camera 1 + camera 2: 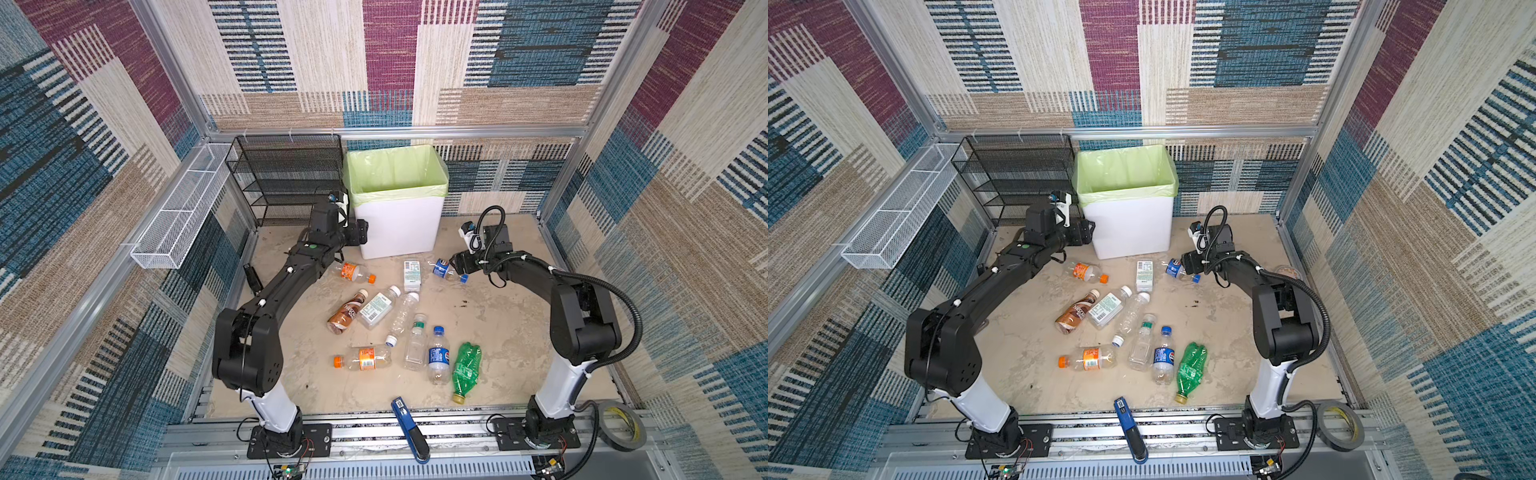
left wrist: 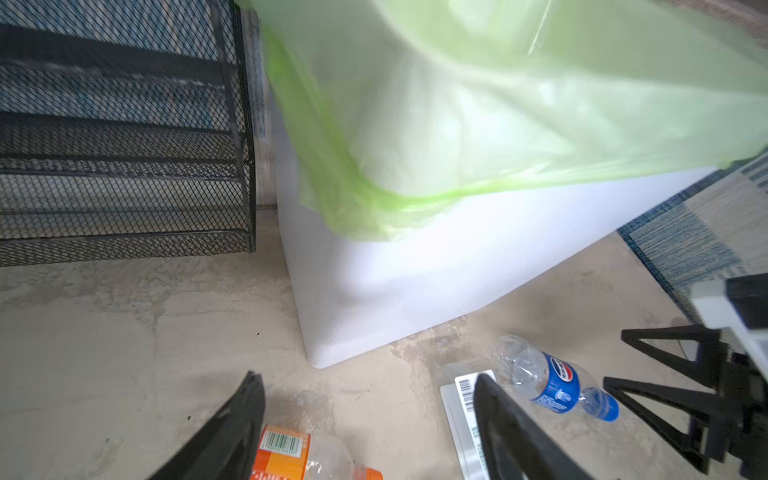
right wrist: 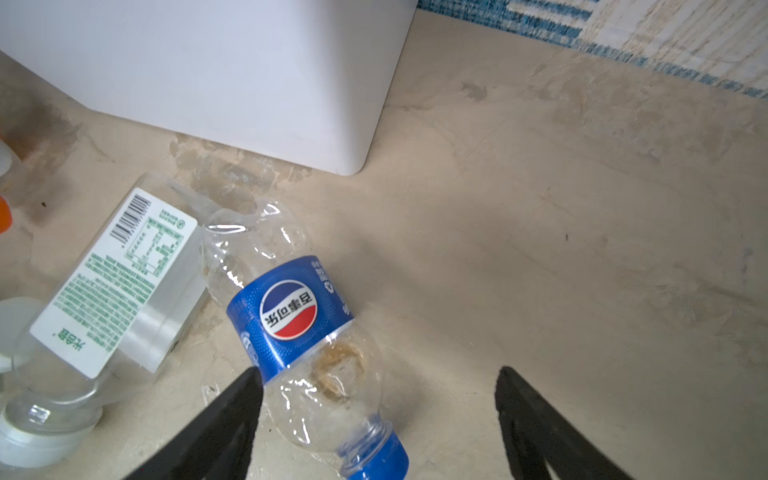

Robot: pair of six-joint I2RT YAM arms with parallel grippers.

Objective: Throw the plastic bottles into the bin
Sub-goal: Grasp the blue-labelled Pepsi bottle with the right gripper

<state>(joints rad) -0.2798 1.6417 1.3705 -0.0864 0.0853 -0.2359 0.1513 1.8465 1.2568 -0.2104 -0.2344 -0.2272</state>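
Hovering low in front of the bin point(image 1: 399, 226), right gripper point(image 3: 379, 374) and left gripper point(image 2: 368, 377) both with jaws spread, nothing clamped.

The right gripper's fingers straddle the neck end of a blue-label bottle point(image 3: 291, 307) lying on the table point(image 3: 561, 216); whether they touch it cannot be told. A square clear bottle point(image 3: 112, 274) lies just beside it. The left gripper hangs over an orange-label bottle point(image 2: 291, 453) near the bin's front corner, by the black mesh rack point(image 2: 124, 187). The other plastic bottles lie scattered mid-table, among them a brown bottle point(image 1: 347, 313) and a crushed green bottle point(image 1: 466, 370).
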